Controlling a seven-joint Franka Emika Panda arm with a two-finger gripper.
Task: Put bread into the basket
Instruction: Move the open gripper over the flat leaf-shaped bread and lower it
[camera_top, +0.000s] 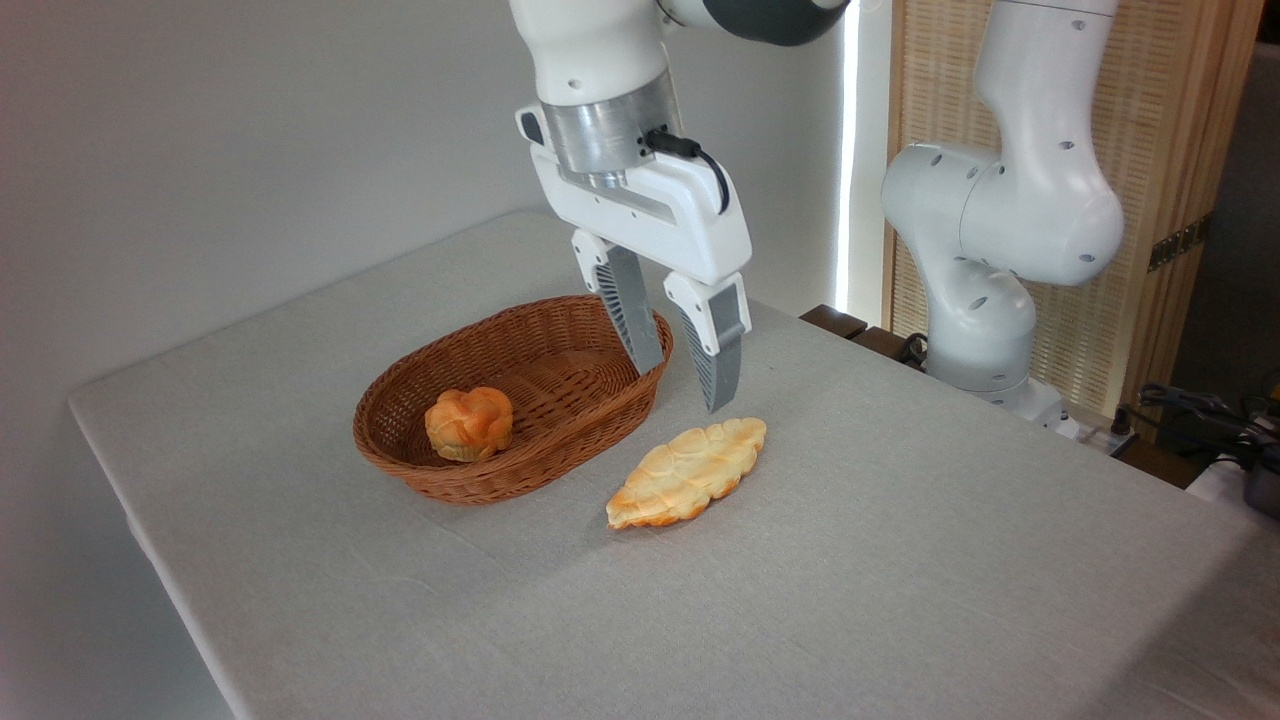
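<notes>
I've got the end effector (685, 385) spread and empty, hovering just above the far end of the bread (687, 472), which lies on the table (900, 560) right of the basket (520, 395), so next I'd descend and pinch it.

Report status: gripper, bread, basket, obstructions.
Gripper open, empty, above the bread's far end. Bread flat on the table, beside the basket, not in it. Small bun already in the basket's near end; rest of it free.
</notes>
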